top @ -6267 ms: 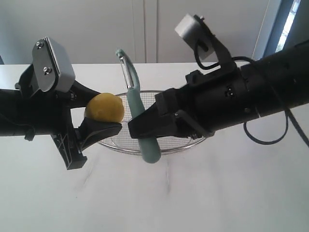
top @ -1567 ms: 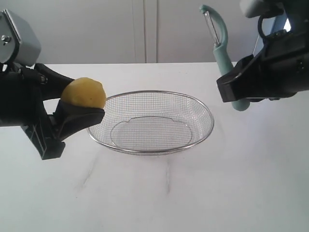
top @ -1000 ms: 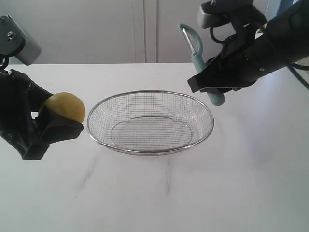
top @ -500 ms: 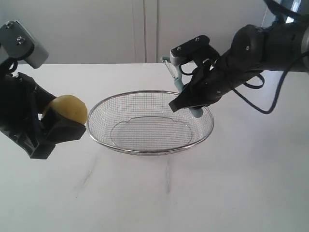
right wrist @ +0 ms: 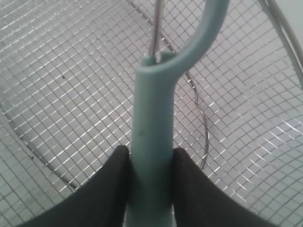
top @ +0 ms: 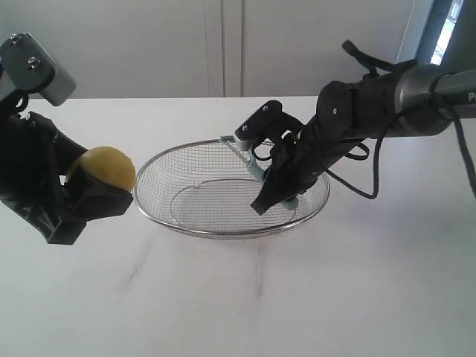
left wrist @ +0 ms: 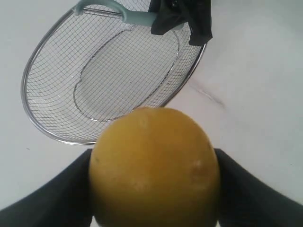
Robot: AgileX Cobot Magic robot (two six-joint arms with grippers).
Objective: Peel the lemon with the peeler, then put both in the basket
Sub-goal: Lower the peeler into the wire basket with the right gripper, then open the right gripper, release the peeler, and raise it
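So the right gripper (top: 269, 195) is reaching down into the wire mesh basket (top: 223, 233), clenched around the teal handle of the peeler (top: 251, 162). In the right wrist view you can see both black fingers (right wrist: 113, 187) pressed against the sides of the handle, with mesh right underneath. The peeler hangs tilted over the right half of the basket. Its bladed head points up toward the basket's far rim, and the handle end is down low near the mesh floor. Can't tell if the handle tip actually touches the mesh.

The lemon (top: 105, 165) is outside the basket, just off its left rim and up above the white table (top: 349, 297), squeezed tight in the left gripper (top: 103, 182). In the left wrist view the lemon fills the space between the two dark fingers, one on each side. The skin facing the camera looks smooth and yellow. The basket itself rests flat on the table between the two arms.
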